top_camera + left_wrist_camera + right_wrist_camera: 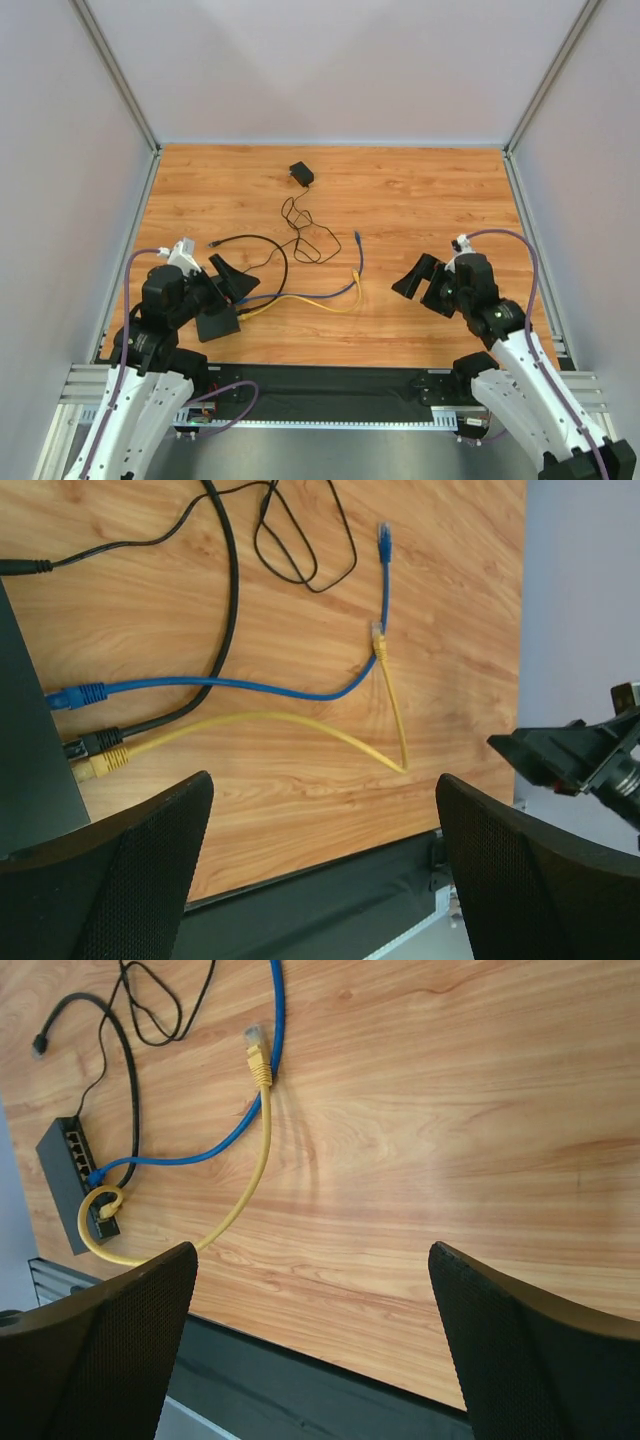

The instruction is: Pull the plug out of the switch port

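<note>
Left fingers (120, 880) wide apart, right fingers (110, 1340) wide apart too, both holding nothing. Blue plug (75, 695), black plug (95, 742), yellow plug (100, 765) stuck in switch (25, 760) on tabletop (450, 630).

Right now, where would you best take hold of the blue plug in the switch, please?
I'd grip the blue plug by its short body just outside the switch, from above, pinching its two sides. It lies flat, pointing straight out of the socket edge, with a gap between it and the black plug.
</note>
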{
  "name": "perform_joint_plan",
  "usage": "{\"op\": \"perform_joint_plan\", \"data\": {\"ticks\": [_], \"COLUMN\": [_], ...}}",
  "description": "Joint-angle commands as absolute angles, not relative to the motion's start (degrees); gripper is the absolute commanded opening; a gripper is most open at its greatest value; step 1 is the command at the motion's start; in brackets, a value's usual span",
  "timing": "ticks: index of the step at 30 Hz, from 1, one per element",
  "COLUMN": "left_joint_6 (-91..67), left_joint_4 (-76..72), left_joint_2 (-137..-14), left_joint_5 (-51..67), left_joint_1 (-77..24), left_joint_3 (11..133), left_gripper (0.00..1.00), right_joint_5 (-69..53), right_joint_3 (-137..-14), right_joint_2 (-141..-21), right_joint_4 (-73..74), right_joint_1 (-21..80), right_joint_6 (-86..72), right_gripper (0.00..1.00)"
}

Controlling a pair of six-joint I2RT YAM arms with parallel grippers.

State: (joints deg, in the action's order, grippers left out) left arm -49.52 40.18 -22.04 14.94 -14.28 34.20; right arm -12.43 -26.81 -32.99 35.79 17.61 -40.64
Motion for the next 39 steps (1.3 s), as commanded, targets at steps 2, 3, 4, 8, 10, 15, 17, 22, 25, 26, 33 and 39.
{"op": "perform_joint_plan", "data": {"ticks": [2,3,4,8,10,15,17,22,25,26,33,39], "left_joint_6": [-48.34,-48.17,-47.99,-48.42,-49.22,-46.42,-46.14,-43.51,-44.55,-45.26,-51.94,-54.58], "left_joint_4": [42.53,43.15,44.02,45.61,47.88,51.15,51.33,50.53,53.96,54.75,56.43,55.55], "left_joint_2": [-24.52,-25.83,-26.54,-32.85,-35.76,-44.99,-47.45,-52.72,-56.68,-58.08,-55.03,-50.45], "left_joint_5": [16.09,14.78,14.33,11.96,10.03,4.14,1.86,0.18,-4.82,-6.75,-8.79,-7.91], "left_joint_1": [-14.33,-14.33,-14.33,-14.33,-14.33,-14.24,-14.24,-14.24,-14.06,-13.89,-11.16,-7.48], "left_joint_3": [36.91,37.52,38.57,41.12,43.50,49.82,50.88,52.82,53.61,53.61,47.21,42.45], "left_gripper": [1.00,1.00,1.00,0.93,0.86,0.79,0.77,0.50,0.26,0.20,0.02,0.03], "right_joint_5": [-10.54,-11.94,-15.87,-31.26,-32.70,-23.74,-21.02,-16.17,-14.24,-13.46,-9.06,-0.91], "right_joint_3": [-35.06,-35.85,-35.25,-30.68,-31.98,-41.56,-44.20,-45.18,-43.95,-44.73,-46.23,-48.25], "right_joint_2": [-42.96,-45.68,-46.92,-56.91,-61.06,-71.09,-73.91,-78.83,-80.59,-81.03,-87.97,-93.42], "right_joint_4": [34.90,33.59,29.83,11.64,3.38,1.95,0.53,-9.47,-16.51,-17.13,-23.72,-27.42], "right_joint_1": [17.84,17.93,17.84,18.19,22.47,37.42,42.44,48.33,51.32,52.29,59.59,65.56], "right_joint_6": [-38.32,-37.19,-36.74,-41.73,-43.59,-42.80,-44.55,-50.43,-54.22,-54.32,-58.16,-61.26], "right_gripper": [1.00,1.00,1.00,1.00,1.00,1.00,1.00,0.92,0.89,0.89,0.80,0.71]}}
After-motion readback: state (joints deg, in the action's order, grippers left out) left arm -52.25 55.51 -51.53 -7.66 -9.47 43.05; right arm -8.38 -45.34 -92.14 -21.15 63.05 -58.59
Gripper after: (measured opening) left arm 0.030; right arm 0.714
